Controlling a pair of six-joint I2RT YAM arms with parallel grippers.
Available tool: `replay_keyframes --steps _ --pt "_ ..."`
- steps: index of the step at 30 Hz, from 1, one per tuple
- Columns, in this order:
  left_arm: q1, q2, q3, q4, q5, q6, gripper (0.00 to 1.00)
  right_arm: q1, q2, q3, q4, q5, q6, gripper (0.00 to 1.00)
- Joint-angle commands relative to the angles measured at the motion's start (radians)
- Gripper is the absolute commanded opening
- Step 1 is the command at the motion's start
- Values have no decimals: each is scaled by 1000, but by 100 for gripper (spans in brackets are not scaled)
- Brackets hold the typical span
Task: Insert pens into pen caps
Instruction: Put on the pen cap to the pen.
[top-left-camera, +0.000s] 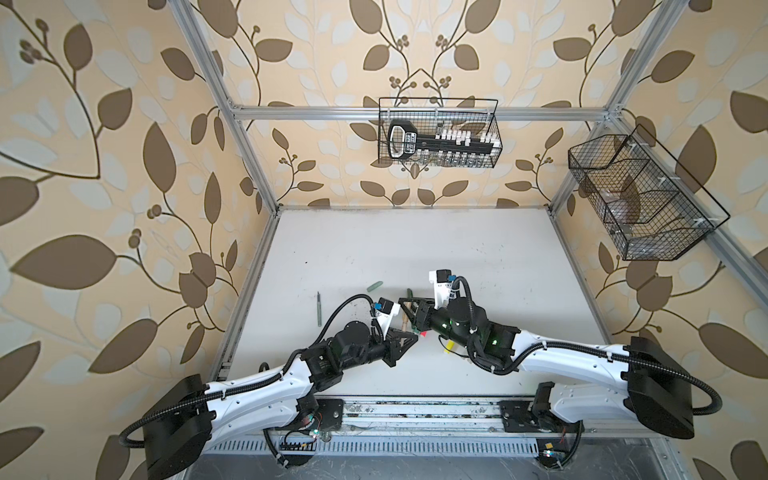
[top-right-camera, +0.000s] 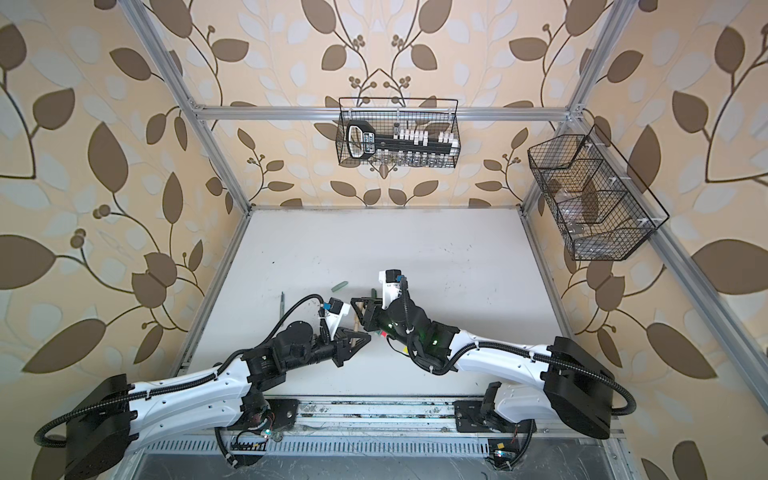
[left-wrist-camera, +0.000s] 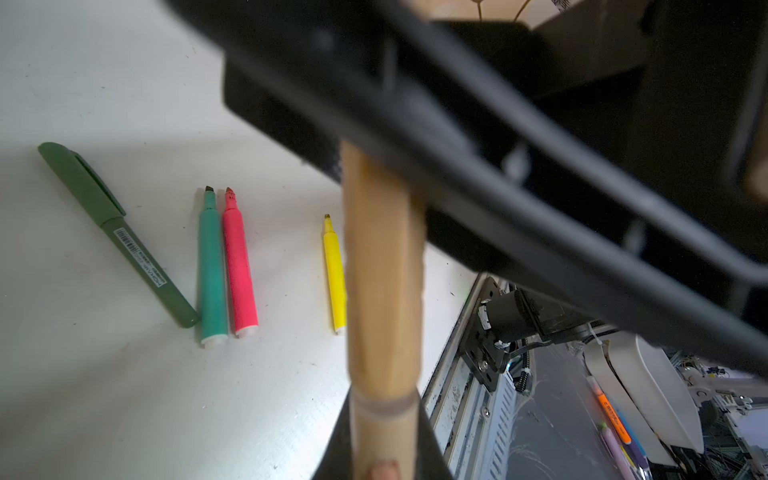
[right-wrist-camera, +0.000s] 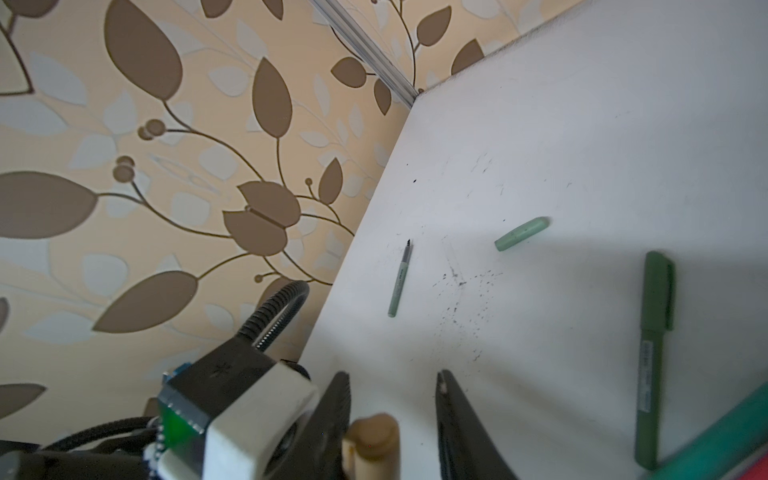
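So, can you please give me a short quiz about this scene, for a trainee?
1. True or false: the dark green pen is capped.
2. What does the left gripper hold? A) tan pen B) scissors C) nothing
3. How many markers lie uncapped on the table?
Key: 1 true; 2 A; 3 three.

Lab robot cell: aluminium frame (top-left-camera: 311, 112), leaf-wallpaper panels (top-left-camera: 104, 166), wire baskets (top-left-camera: 673, 237)
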Motion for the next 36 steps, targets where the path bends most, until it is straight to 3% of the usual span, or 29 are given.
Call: replay_keyframes --steps 1,7,18,23,26,30,36 --pt "-8 9 60 20 -39 35 0 11 19 24 12 -3 8 23" --pt "-6 27 109 -27 -107 53 0 26 23 15 -1 21 15 0" --pt "33 -40 249 -119 -427 159 0 123 57 3 9 69 7 0" --pt "84 -27 344 -107 -491 220 0 167 110 47 -25 74 22 0" --pt "172 9 413 -125 -371 204 0 172 115 24 47 43 23 0" --pt "347 76 430 -31 -70 60 0 194 82 -3 129 22 -17 0" --pt "362 88 405 -21 -3 46 0 194 38 7 38 78 -10 0"
